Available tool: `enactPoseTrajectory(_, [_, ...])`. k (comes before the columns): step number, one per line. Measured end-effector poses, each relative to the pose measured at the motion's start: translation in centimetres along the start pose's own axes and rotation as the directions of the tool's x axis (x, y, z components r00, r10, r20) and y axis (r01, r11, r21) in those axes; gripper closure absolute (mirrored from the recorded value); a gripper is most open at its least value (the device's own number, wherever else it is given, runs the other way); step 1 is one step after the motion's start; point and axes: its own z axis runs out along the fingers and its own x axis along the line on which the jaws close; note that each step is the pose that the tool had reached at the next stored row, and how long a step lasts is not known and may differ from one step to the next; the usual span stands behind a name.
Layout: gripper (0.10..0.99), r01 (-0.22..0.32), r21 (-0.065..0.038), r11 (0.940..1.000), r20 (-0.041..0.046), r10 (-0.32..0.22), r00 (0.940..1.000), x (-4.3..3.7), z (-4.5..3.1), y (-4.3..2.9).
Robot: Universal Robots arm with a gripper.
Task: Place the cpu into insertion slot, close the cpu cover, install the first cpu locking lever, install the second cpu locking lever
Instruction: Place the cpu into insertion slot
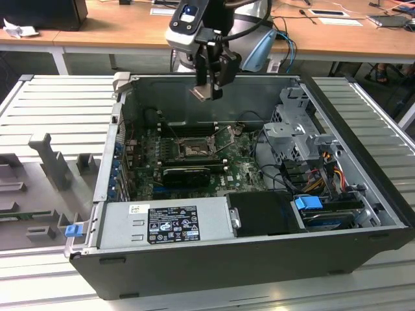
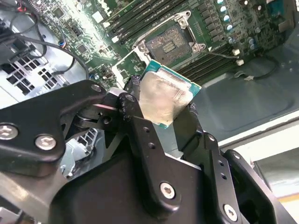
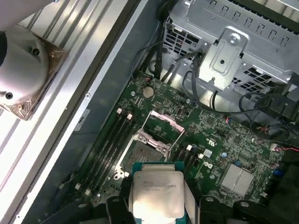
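Hovering above the open computer case point(image 1: 363, 214), the gripper point(image 1: 209, 89) is closed on the cpu point(image 1: 201, 92), which hangs tilted and clear of everything. The insertion slot point(image 1: 192, 150) lies well below the gripper on the motherboard point(image 1: 241, 162), apart from the chip.

Second wrist view: the gripper grips the cpu point(image 2: 166, 95) by two opposite edges, its silvery top face showing. This edge grip probably keeps the underside free for seating. Beyond the gripper, the insertion slot point(image 2: 172, 43) shows its dark recessed centre with nothing in it.

First wrist view: the cpu point(image 3: 156, 193) is held just short of the insertion slot point(image 3: 140, 156). The cpu cover point(image 3: 163, 122) stands swung up on the slot's far side from the gripper, evidently so that the socket stays open to receive the chip.
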Motion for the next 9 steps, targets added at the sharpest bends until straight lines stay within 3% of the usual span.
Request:
enactPoseTrajectory(4, [0.557,-0.118,-0.003,0.993,0.0102,0.118,0.993,0.0,0.09,-0.01])
enactPoseTrajectory(8, [0.557,-0.163,-0.004,0.9866,0.014,0.163,0.9865,0.0,0.13,-0.01])
enactPoseTrajectory(9, [0.557,-0.185,-0.005,0.9827,0.0159,0.185,0.9826,0.0,0.14,-0.01])
